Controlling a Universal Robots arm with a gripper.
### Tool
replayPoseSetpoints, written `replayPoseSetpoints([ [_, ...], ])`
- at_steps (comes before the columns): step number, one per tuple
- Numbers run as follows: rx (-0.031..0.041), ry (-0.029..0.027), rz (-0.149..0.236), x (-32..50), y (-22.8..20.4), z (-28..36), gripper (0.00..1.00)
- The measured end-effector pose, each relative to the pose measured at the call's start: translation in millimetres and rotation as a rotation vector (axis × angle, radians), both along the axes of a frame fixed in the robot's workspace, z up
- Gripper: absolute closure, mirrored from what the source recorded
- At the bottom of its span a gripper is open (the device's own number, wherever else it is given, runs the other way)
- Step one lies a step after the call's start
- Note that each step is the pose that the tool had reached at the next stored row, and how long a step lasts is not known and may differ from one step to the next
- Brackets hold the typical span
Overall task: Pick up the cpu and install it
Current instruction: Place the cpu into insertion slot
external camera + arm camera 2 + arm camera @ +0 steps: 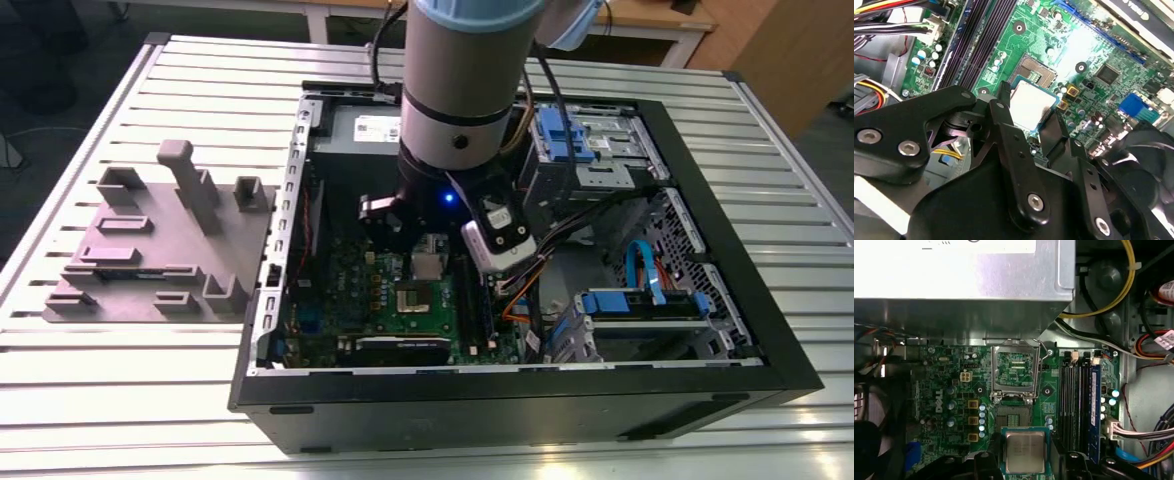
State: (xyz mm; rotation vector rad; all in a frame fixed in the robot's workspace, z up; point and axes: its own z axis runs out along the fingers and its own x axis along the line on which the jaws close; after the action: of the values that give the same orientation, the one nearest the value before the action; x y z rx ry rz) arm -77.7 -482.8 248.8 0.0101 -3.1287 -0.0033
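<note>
fingers [1002, 112] pinch the cpu [1030, 102] above motherboard [1089, 55].

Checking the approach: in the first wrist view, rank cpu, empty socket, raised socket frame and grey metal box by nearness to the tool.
1. cpu, held in the tool.
2. empty socket, just beyond it.
3. raised socket frame, past the socket.
4. grey metal box, farthest, beyond the frame.

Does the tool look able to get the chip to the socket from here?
Probably yes: the tool grips the chip right beside the socket, whose cover stands flipped open, and nothing lies between them.
</note>
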Motion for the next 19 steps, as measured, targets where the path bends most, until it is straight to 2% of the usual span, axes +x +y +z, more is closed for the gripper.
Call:
replayPoseSetpoints([
  [7,0.0003,0.0001,0.000,-0.2,-2.7,-11.2,0.53],
  [13,0.0002,0.0004,0.000,-0.4,-3.0,-21.5,0.53],
  [19,0.0001,0.0004,0.000,-0.5,-3.0,-22.1,0.53],
])
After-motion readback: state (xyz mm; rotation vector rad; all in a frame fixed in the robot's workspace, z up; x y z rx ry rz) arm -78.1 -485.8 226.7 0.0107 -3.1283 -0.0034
